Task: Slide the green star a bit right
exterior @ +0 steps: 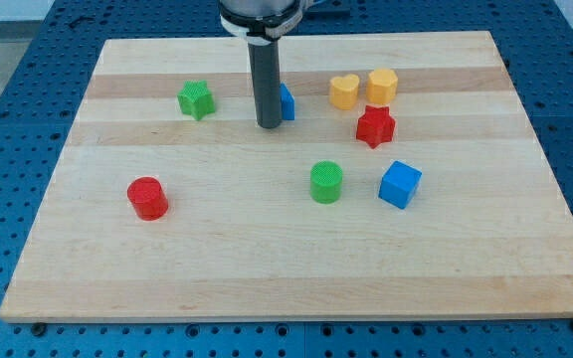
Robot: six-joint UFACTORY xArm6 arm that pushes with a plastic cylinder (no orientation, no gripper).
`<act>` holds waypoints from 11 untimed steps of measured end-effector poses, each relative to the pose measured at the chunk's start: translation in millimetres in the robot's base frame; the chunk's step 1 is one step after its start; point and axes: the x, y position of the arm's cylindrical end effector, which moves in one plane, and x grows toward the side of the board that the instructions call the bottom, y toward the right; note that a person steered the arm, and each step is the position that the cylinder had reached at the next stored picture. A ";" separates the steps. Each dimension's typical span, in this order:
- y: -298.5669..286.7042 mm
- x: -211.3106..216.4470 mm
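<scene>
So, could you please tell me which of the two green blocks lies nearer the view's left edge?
The green star, at upper left; the green cylinder sits near the middle.

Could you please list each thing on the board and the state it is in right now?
my tip: down on the board, right of green star, against blue block
green star: flat, untouched
blue block: partly hidden behind rod
yellow heart: beside yellow hexagon
red star: flat
green cylinder: upright
blue cube: flat
red cylinder: upright

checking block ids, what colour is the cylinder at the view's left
Red: the cylinder, clearest in the camera view.
</scene>
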 end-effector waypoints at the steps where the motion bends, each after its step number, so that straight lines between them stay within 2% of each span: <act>1: 3.8 -17.2; 2: 4.4 -18.2; 3: -10.4 6.5; 4: -48.7 28.4; 5: -121.1 29.0; 6: -152.7 14.0; 9: -116.6 -35.2; 10: -108.3 -41.6; 11: -112.8 -19.1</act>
